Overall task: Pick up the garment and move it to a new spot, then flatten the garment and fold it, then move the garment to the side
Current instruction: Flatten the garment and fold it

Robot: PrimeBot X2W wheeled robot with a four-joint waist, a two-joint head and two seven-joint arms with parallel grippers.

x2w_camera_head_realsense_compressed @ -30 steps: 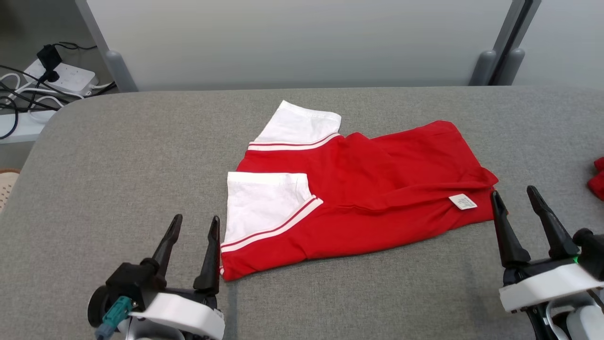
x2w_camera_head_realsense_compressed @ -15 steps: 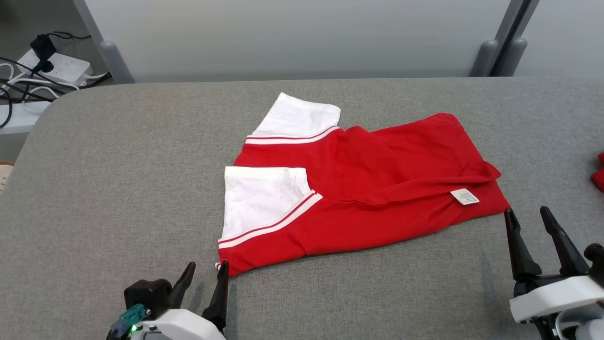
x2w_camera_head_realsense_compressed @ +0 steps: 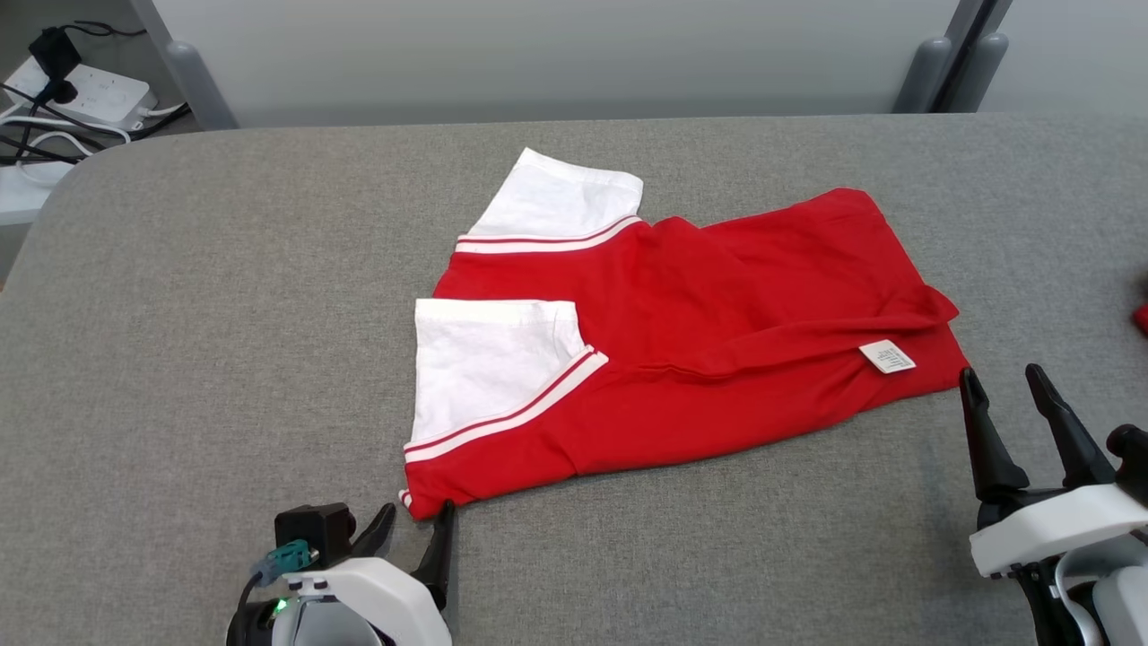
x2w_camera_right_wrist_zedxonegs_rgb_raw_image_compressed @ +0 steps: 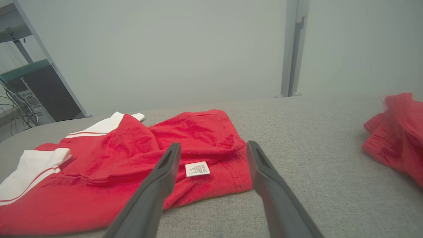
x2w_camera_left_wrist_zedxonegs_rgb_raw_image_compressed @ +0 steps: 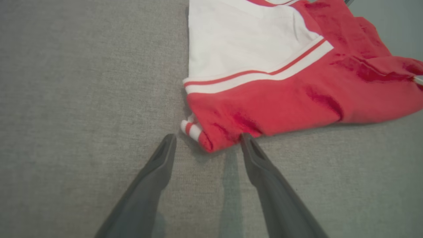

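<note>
The garment (x2w_camera_head_realsense_compressed: pixel 700 332) is red with white striped cuffs and lies folded on the grey table (x2w_camera_head_realsense_compressed: pixel 224 314), a white label on its right part. My left gripper (x2w_camera_head_realsense_compressed: pixel 417 513) is open at its near left corner. In the left wrist view the garment's (x2w_camera_left_wrist_zedxonegs_rgb_raw_image_compressed: pixel 281 99) corner lies between the tips of this gripper (x2w_camera_left_wrist_zedxonegs_rgb_raw_image_compressed: pixel 208 137), with the jaws apart. My right gripper (x2w_camera_head_realsense_compressed: pixel 1000 372) stands open just off the near right corner. In the right wrist view that gripper (x2w_camera_right_wrist_zedxonegs_rgb_raw_image_compressed: pixel 214 144) frames the label end of the garment (x2w_camera_right_wrist_zedxonegs_rgb_raw_image_compressed: pixel 132 165).
A second red cloth (x2w_camera_head_realsense_compressed: pixel 1142 316) lies at the table's right edge, also seen as the red cloth (x2w_camera_right_wrist_zedxonegs_rgb_raw_image_compressed: pixel 396 132) in the right wrist view. A power strip with cables (x2w_camera_head_realsense_compressed: pixel 90 90) sits off the far left corner. A pale partition runs behind the table.
The head camera has tilted down, shifting the whole picture up. My left gripper has come down at the garment's near left corner. Both grippers stay open.
</note>
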